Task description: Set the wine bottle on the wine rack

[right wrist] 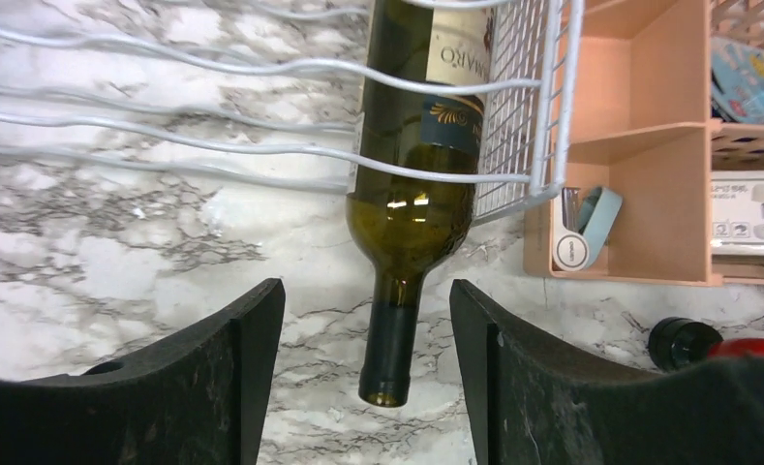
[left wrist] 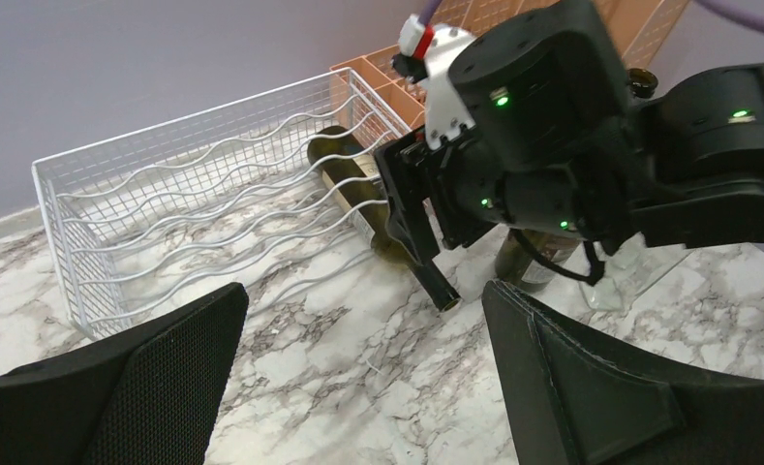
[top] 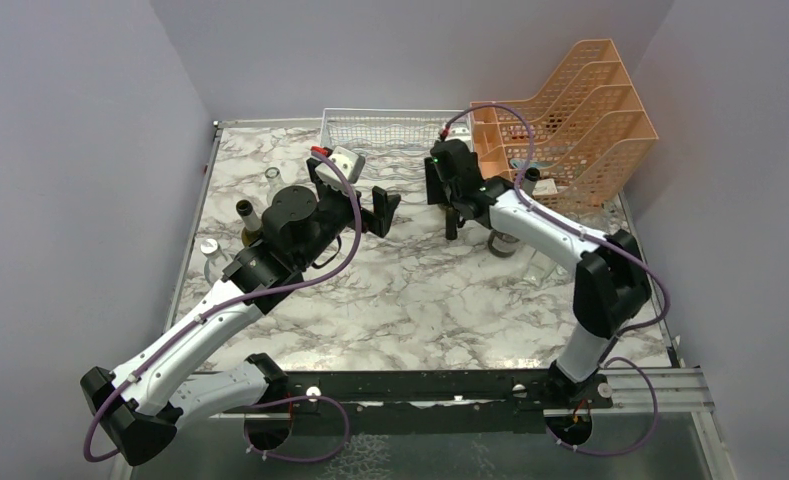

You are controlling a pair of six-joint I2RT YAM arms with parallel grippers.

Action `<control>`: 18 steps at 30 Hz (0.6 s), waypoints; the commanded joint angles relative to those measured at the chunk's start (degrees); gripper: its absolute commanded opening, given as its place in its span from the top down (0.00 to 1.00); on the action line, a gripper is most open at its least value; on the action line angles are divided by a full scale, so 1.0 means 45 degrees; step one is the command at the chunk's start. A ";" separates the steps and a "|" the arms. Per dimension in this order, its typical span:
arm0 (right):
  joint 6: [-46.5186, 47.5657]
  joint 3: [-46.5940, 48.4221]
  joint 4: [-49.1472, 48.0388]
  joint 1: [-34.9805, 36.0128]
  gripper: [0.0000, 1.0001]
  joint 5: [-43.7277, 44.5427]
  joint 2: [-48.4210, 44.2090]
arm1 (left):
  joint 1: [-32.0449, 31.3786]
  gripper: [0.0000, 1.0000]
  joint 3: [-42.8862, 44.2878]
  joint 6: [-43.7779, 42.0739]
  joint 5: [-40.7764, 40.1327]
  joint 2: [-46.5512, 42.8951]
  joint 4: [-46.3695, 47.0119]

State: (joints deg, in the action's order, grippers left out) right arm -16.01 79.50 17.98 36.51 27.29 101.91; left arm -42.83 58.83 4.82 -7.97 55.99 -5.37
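Dark green glass wine bottle [right wrist: 412, 194] cradled in white wire-grid rack [right wrist: 518, 97], upper centre — right gripper [right wrist: 363, 305] spread astride neck; withdraw straight back.

The wine bottle [right wrist: 407, 223] lies in the wine rack [right wrist: 513, 116], beside the tray [right wrist: 649, 194].

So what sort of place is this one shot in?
Most likely a lab robot cell, not a home: plain walls box in a marble-look table, the left arm and right arm are bolted to a rail at its near edge, and the rack and orange tray look like staged props.
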 commanded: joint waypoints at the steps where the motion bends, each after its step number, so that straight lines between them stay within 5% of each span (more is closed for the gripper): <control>1: 0.0147 -0.0028 0.0761 -0.0049 0.34 -0.0847 -0.1559 | -0.0009 0.01 0.0423 -0.0082 0.0031 -0.0212 0.0155; 7: 0.0790 0.0344 0.1011 -0.0047 0.33 -0.0278 -0.3443 | -0.0009 0.01 0.0330 0.0001 0.0105 -0.0282 0.0192; 18: 0.1805 0.0145 0.0869 -0.0547 0.26 0.3850 -0.5191 | -0.0014 0.01 0.0019 0.0196 0.0303 -0.0351 0.0257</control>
State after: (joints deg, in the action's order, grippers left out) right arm -9.96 79.61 21.06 36.05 35.86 79.64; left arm -42.83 58.81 4.93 -7.92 55.68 -5.39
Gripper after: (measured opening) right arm 0.726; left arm 0.987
